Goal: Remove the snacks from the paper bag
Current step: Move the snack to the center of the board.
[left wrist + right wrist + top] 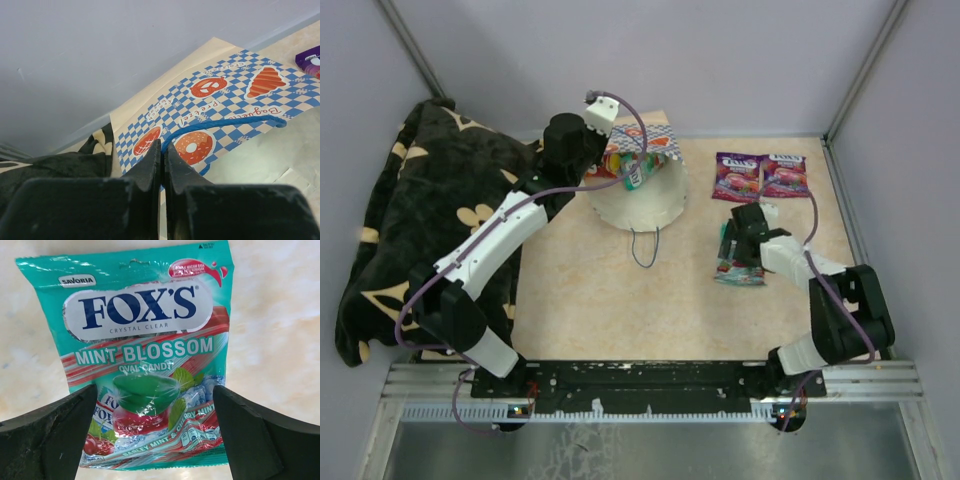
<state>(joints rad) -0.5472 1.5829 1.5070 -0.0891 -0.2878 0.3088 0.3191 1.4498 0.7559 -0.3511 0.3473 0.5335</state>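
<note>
Snacks (632,168) show in the top external view as colourful packets in the mouth of the paper bag (645,205). The bag lies tipped on the beige table (600,300), with one blue string handle (644,250) trailing toward the near edge. The left gripper (605,165) sits at the bag's left rim, beside the black floral blanket (420,200). Two purple packets (760,175) lie side by side at the far right, clear of the bag. Nearer the arms, a teal packet (740,270) lies flat on the table with the right gripper (735,250) directly over it.

From the left wrist, the left gripper (162,147) has its jaws pressed together. The blue string handle (225,122) runs into the tips and looks pinched there. Past them spreads the paper bag's (225,95) blue-white checkered band with pretzel, doughnut and baguette motifs. A purple packet (310,60) corner shows at the right edge and the blanket (50,165) at the left.

From the right wrist, the teal packet (145,340) reads FOX'S Crystal Clear Mint Blossom. The right gripper (155,395) is spread wide with one black finger (55,425) on each side of the packet's lower half, gripping nothing. Whether the fingers touch the packet cannot be told.
</note>
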